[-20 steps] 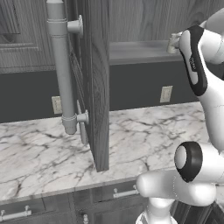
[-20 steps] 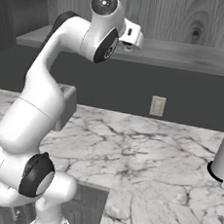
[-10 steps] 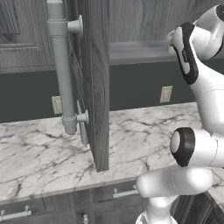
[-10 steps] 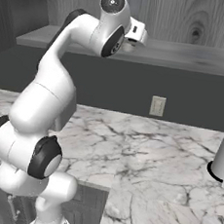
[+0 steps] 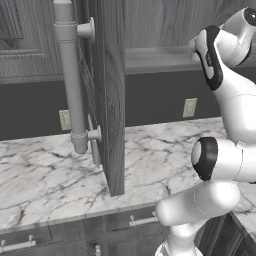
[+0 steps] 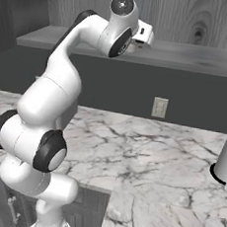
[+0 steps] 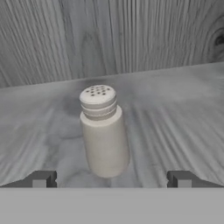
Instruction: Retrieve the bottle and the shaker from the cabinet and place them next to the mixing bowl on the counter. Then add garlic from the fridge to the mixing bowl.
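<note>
Gripper point(image 7: 111, 179) fingers wide apart, nothing between them. Shaker point(image 7: 104, 130) stands upright just ahead of fingertips, centred in gap, untouched, on grey wood cabinet shelf point(image 7: 175, 109). Holed cap on top. Wood-grain back wall point(image 7: 131, 35) behind. Base views: arm point(image 6: 58, 95) reaches up to shelf; cabinet door point(image 5: 107, 90) open over marble counter point(image 5: 45, 180).

No readable text, label, brand, number or sign anywhere. Shaker point(image 7: 104, 131) blank, holes in cap only. Wall outlet point(image 6: 159, 107) unmarked.
</note>
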